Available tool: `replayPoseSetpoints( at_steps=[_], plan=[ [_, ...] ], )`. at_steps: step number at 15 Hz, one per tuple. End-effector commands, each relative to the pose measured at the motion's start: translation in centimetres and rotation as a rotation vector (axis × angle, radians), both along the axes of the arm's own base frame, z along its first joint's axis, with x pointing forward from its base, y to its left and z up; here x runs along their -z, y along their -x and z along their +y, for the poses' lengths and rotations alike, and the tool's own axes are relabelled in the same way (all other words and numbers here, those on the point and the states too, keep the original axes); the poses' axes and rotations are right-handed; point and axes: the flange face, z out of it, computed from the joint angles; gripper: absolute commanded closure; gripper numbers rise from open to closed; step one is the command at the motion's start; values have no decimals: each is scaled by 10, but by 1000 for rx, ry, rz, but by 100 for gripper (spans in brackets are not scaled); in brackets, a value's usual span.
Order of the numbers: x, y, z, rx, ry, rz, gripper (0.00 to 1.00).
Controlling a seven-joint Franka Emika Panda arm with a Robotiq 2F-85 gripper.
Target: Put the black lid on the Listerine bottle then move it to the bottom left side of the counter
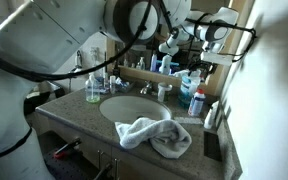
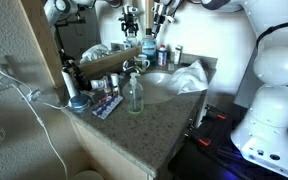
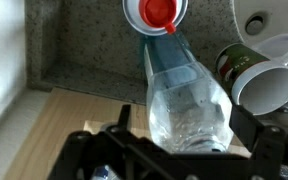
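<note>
Gripper (image 3: 179, 128) spread wide astride the Listerine bottle (image 3: 184, 90) at the back of the counter (image 2: 159, 125).

In the wrist view the fingers (image 3: 116, 125) stand either side of the bottle; whether they touch it cannot be told. A red-and-white round top (image 3: 159, 14) sits just beyond it, and a white mug sits on one side. In an exterior view a clear soap bottle (image 2: 134, 95) stands at the sink (image 2: 164, 88) rim, and a crumpled white towel (image 2: 191, 75) lies at the sink's edge.
</note>
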Motion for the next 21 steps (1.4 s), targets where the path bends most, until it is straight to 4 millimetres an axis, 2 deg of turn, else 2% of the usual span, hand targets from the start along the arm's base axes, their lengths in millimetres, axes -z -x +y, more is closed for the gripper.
replayPoseSetpoints(
  at_steps=[1,7,8,9,11,21],
  plan=[
    [13,-4,-1,-65,-15,-45,0],
    [28,-3,-2,-111,-53,-46,2],
    [30,-3,-2,-115,-55,-47,27],
    [32,-3,-3,-107,-57,-45,27],
    [29,-3,-6,-77,-65,-58,35],
    [8,3,-8,8,-111,-176,36]
  ],
)
